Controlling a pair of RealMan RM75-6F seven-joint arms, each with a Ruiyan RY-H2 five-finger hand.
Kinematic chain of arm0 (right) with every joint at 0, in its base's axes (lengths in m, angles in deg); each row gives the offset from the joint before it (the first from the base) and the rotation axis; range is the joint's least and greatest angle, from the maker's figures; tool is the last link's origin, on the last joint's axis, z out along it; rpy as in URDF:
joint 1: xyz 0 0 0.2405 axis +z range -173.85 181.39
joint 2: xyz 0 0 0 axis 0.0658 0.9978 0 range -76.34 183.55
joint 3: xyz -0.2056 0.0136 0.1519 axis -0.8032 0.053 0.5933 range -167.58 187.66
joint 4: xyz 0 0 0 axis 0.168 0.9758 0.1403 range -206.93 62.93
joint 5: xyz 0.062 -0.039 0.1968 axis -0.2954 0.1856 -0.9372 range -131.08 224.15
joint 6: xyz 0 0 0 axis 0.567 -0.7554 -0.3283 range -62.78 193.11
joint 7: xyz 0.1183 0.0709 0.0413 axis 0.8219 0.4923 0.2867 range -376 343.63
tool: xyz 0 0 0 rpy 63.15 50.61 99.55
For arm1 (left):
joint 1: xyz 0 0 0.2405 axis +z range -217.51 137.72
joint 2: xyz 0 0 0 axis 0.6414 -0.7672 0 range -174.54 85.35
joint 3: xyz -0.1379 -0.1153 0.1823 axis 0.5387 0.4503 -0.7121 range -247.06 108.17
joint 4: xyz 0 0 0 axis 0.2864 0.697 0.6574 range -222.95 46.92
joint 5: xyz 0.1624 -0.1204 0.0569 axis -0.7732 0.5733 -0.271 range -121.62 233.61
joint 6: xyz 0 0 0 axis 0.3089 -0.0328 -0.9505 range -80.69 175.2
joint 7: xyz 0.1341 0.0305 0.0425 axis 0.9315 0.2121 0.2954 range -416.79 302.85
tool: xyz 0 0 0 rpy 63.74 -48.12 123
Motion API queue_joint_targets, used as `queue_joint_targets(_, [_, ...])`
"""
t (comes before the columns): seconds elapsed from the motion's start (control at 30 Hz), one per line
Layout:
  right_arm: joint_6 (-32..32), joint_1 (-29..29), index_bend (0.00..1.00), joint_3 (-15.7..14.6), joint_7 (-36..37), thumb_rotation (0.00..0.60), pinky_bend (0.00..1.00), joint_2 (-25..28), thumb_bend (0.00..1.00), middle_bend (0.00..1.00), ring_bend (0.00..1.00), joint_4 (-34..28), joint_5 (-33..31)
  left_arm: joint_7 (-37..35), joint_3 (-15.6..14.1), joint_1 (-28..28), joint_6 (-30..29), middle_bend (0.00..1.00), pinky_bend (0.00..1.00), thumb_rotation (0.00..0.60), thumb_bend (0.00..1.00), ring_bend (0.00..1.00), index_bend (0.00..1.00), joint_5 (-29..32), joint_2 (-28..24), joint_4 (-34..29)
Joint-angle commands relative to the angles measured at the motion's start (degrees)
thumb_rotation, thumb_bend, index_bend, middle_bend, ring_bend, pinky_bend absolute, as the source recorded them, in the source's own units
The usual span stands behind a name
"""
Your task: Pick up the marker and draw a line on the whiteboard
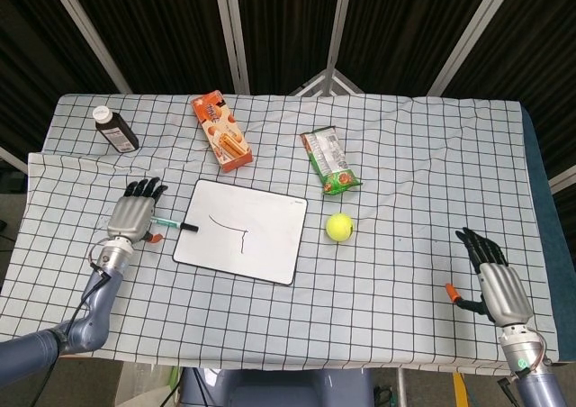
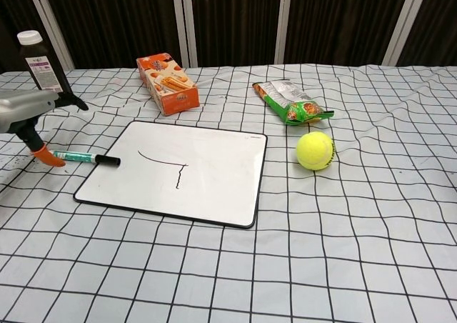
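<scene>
Marker, green barrel with black cap, lies flat on the checked tablecloth with its cap over the white whiteboard's left edge, near table's left side | left hand above its tail end, fingers spread, holding nothing | right hand at near right corner, fingers apart, empty

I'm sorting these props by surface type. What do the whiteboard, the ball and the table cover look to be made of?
Whiteboard: smooth glossy white sheet, probably coated plastic or laminate, with a thin dark rim; pen lines sit cleanly on it.
Ball: fuzzy yellow-green felt with a pale seam, like a tennis ball.
Table cover: soft matte cloth, white with a black grid; it wrinkles and ripples.
</scene>
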Motion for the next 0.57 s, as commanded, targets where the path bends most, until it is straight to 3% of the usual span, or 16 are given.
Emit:
queue_joint_targets(0.03, [-0.04, -0.01, 0.00, -0.02, -0.06, 0.600, 0.00, 0.01, 0.33, 0.00, 0.00, 0.11, 0.08, -1.93, 0.58, 3.51, -5.08, 0.00, 0.00, 0.600, 0.22, 0.00, 0.08, 0.24, -4.11, -7.11])
queue_joint_targets(0.23, [-0.20, -0.04, 0.00, -0.18, -0.35, 0.600, 0.00, 0.10, 0.33, 0.00, 0.00, 0.51, 0.53, -6.38, -1.99, 10.72, -13.49, 0.00, 0.00, 0.600, 0.20, 0.00, 0.07, -4.31, -11.46, -18.59])
queue_joint_targets(0.33, [-0.44, -0.08, 0.00, -0.25, -0.88, 0.600, 0.00, -0.02, 0.33, 0.00, 0.00, 0.67, 0.79, -8.79, -5.22, 15.59, -18.81, 0.00, 0.00, 0.600, 0.18, 0.00, 0.05, -8.96, -15.84, -23.56])
queue_joint_targets(0.57, [-1.53, -0.28, 0.00, -0.25, -2.96, 0.600, 0.00, -0.60, 0.33, 0.00, 0.00, 0.94, 1.36, -13.44, -12.37, 25.13, -29.87, 0.00, 0.00, 0.600, 0.12, 0.00, 0.00, -19.47, -22.80, -26.31])
